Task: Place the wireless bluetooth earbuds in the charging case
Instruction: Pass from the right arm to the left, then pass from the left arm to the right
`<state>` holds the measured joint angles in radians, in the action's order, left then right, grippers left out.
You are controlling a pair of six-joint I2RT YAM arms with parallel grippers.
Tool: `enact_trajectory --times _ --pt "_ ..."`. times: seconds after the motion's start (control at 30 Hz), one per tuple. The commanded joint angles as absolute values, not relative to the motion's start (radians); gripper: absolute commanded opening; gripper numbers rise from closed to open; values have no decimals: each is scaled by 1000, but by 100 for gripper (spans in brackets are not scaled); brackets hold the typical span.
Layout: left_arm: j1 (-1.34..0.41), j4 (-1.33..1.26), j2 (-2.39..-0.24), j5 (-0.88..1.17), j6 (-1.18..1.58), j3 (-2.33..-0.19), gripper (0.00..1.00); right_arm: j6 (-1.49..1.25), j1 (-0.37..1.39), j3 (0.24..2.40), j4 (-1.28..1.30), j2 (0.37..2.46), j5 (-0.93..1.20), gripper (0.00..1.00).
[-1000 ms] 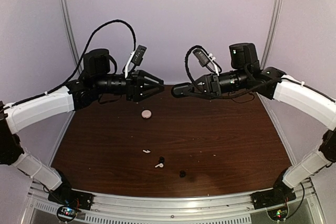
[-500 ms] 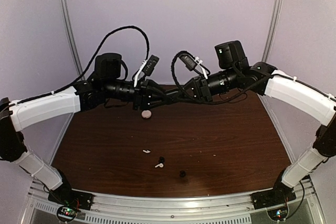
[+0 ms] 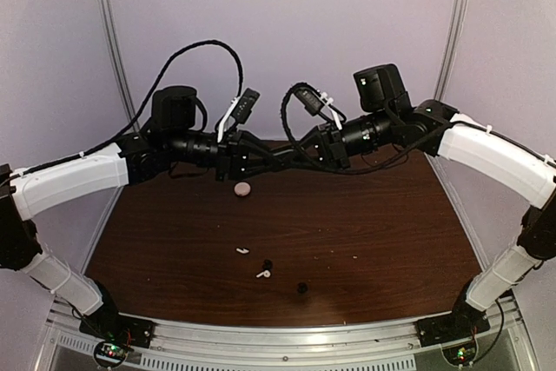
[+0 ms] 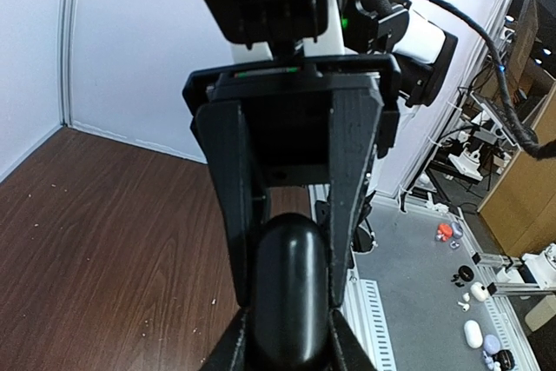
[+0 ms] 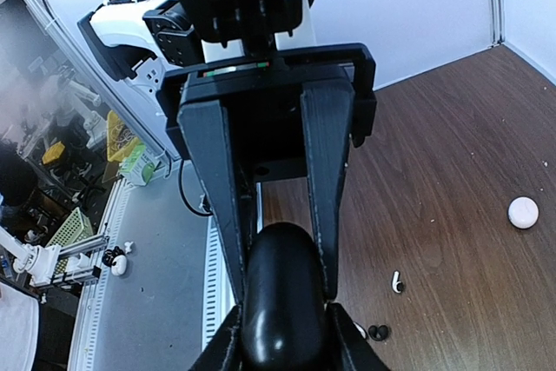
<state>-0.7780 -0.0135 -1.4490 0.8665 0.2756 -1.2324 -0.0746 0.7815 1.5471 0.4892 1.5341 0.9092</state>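
Since your left gripper (image 4: 289,349) and right gripper (image 5: 282,345) each clamped the charging case (image 4: 291,288) mid-air, you needed steady opposed holds to open it.

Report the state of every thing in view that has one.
charging case: held aloft at both ends, looks closed.
left gripper: jaws shut on the charging case.
right gripper: jaws shut on the charging case.
black earbuds: loose on the table, outside the case.
white earbuds: loose on the table.
pink case: closed, on the table.
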Motion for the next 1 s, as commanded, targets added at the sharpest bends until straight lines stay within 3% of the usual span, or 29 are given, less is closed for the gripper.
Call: enact_trajectory --times 0.0,0.13,0.4,0.97 --pt "-776 -61 -1409 853 263 -1226 3 -108 783 1566 477 1503 885 37" --pt "-774 -136 -1398 841 307 -1218 1 -168 777 1511 382 1469 890 49" --pt "-773 -298 -1404 829 426 -1190 0 -277 775 1447 203 1435 875 52" --pt "-776 -390 -1423 827 508 -1173 0 -371 774 1355 23 1408 877 35"
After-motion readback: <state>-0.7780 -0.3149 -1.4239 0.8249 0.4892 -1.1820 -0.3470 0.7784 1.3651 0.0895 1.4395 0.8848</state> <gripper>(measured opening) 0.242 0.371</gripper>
